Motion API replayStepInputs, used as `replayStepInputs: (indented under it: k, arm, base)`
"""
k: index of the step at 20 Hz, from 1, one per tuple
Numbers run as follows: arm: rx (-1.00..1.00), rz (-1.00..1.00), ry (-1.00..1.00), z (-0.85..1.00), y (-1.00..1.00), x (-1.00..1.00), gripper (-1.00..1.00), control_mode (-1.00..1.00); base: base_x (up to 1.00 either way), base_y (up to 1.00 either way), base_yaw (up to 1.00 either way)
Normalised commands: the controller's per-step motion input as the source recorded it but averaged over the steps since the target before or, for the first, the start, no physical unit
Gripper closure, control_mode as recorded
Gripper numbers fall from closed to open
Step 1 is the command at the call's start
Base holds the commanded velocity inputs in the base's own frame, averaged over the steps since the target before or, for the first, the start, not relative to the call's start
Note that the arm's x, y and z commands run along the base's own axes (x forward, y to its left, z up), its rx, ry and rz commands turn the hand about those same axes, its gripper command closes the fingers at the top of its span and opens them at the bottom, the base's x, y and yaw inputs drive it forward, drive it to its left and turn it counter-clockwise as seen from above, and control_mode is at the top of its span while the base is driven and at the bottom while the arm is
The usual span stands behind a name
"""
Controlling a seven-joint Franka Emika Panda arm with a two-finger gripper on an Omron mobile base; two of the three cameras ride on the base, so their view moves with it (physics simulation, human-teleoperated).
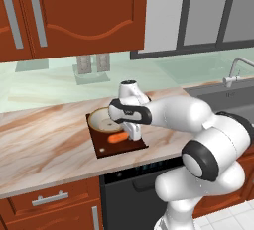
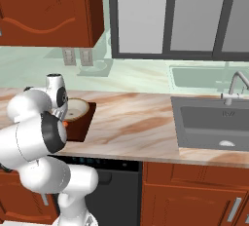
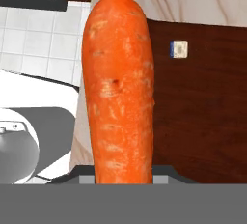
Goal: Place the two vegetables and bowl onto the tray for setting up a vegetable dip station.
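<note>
The tool (image 1: 132,134) holds the carrot (image 1: 117,138) low over the tray (image 1: 106,149), beside the bowl (image 1: 103,120). Released near the edge, it may roll onto the desk (image 1: 44,135).

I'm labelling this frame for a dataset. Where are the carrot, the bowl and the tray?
carrot (image 3: 119,88): hand view, middle of its orange body.
bowl (image 1: 105,120): left base view, pale inside.
tray (image 1: 106,148): left base view, bare front left part of the dark board.

Red-brown cabinets (image 1: 74,11), marble counter (image 2: 136,122) — steel sink (image 2: 214,120), window (image 2: 194,15).
</note>
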Motion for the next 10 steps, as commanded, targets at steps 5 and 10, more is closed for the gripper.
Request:
replayStepInputs:
  k: [5,10]
  arm:
    - [0.00,0.00,0.00,-0.16,0.08,0.11,1.00,-1.00]
    - [0.00,0.00,-0.01,-0.13,0.01,0.09,1.00,-1.00]
  base:
    - [0.00,0.00,0.00]
    - [0.00,0.00,0.00]
